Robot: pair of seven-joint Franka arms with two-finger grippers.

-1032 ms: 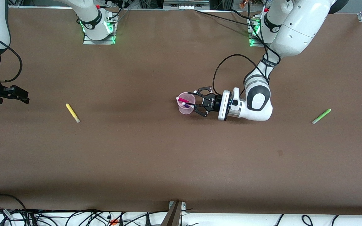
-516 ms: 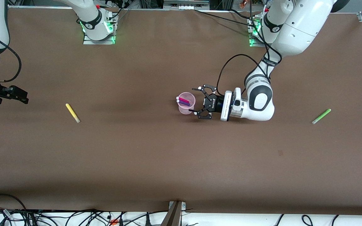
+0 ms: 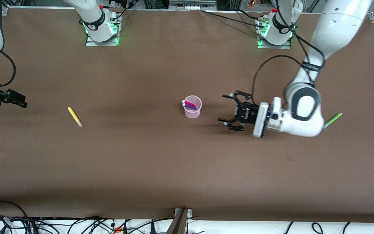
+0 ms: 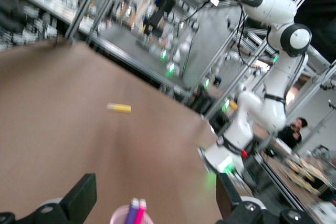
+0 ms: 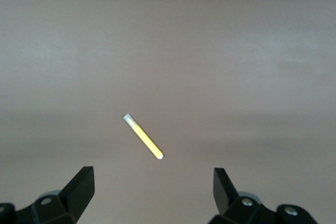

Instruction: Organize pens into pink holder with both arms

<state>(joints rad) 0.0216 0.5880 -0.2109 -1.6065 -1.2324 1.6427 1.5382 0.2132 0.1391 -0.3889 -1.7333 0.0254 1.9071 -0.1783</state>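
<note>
Front view: the pink holder (image 3: 193,110) stands mid-counter with the magenta pen (image 3: 189,103) and purple pen (image 3: 189,107) leaning in it, caps toward ten o'clock. The left gripper (image 3: 233,112) hangs over the counter, jaws spread and empty; the green pen (image 3: 332,120) lies at its three o'clock, long axis running two to eight, near that arm's wrist. The yellow pen (image 3: 75,117) lies toward the right arm's end, axis eleven to five, at four o'clock from the right gripper (image 3: 15,98), the nearer one.

Left wrist view: the holder's rim (image 4: 124,214) sits between the parted jaws.

Right wrist view: the yellow pen (image 5: 143,136) lies at twelve o'clock of the released, empty jaws, pale end toward ten.
</note>
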